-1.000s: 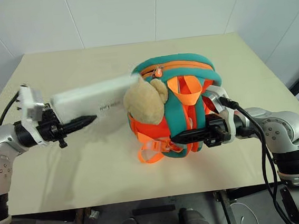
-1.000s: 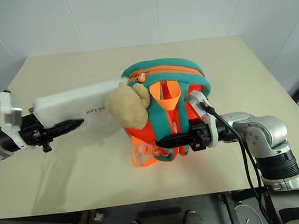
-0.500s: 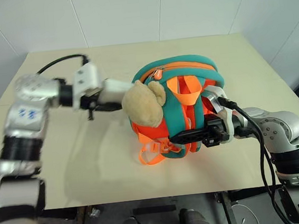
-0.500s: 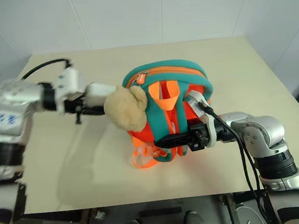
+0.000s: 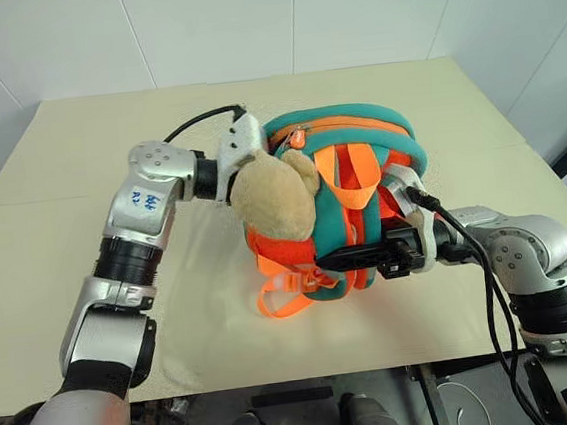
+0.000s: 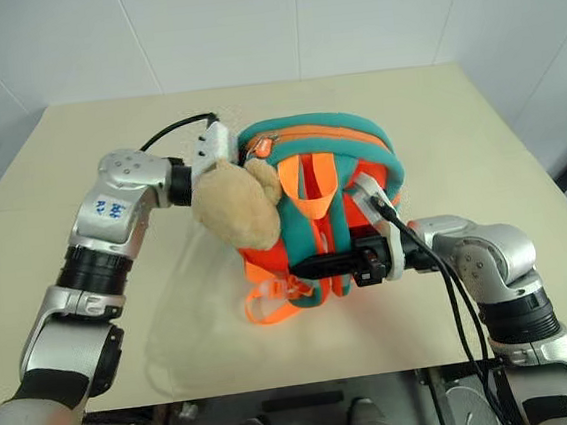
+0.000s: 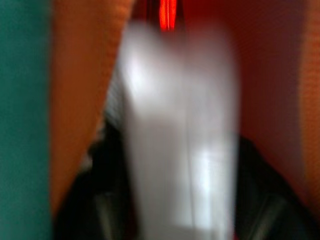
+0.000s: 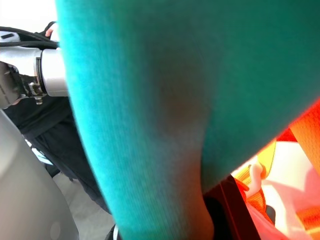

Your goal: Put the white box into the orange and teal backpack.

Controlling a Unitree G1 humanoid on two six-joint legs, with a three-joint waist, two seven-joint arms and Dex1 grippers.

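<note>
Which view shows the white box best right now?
Left wrist view: the box runs up the frame between orange fabric, blurred. In the eye views the plush toy and backpack cover it. The right wrist view faces a teal strap.

The left arm (image 5: 152, 200) bends inward, its wrist reaching right. The right gripper (image 5: 330, 261) points left, level, fingers pressed together.

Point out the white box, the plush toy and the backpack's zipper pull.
white box (image 7: 180, 140): left wrist view, its long face.
plush toy (image 5: 272, 195): left eye view, its body.
zipper pull (image 5: 300, 139): left eye view, tab.
</note>
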